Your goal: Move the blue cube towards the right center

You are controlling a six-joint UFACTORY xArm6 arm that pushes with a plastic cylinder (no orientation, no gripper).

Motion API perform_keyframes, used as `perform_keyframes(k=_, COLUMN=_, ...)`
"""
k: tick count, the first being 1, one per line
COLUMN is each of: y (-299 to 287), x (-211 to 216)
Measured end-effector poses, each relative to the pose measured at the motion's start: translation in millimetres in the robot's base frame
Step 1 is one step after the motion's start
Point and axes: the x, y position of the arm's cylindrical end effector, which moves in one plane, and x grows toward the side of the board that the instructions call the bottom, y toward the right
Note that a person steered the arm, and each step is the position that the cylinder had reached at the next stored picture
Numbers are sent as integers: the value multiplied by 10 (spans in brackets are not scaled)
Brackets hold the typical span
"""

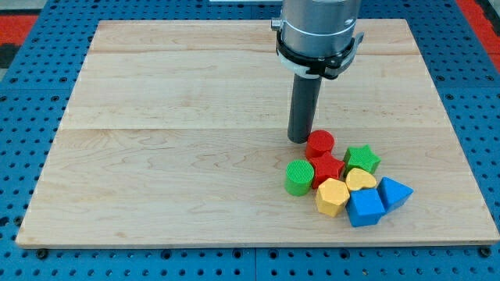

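The blue cube [365, 208] sits at the lower right of the wooden board [156, 140], at the bottom of a tight cluster of blocks. A blue triangular block [393, 192] touches its right side and a yellow hexagonal block [333, 196] its left. A yellow heart-shaped block [359, 179] lies just above it. My tip [300, 138] rests on the board just left of and above the red cylinder [319, 144], at the cluster's top, well away from the blue cube.
A red star-shaped block [327, 167], a green star [362, 158] and a green cylinder [299, 176] make up the remainder of the cluster. The board's right edge [469, 172] lies to the right of the blue blocks.
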Motion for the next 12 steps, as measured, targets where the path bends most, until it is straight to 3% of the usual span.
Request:
perform_keyframes(k=2, y=215, x=3)
perform_keyframes(k=3, y=599, x=-462)
perform_keyframes(k=4, y=1467, x=-460)
perform_keyframes(k=5, y=2322, x=-33)
perform_keyframes(k=6, y=2422, x=1007)
perform_keyframes(k=7, y=1843, x=1551)
perform_keyframes(k=9, y=1147, x=498)
perform_keyframes(k=10, y=1181, x=347)
perform_keyframes(k=11, y=1823, x=574)
perform_keyframes(k=12, y=1882, x=1076)
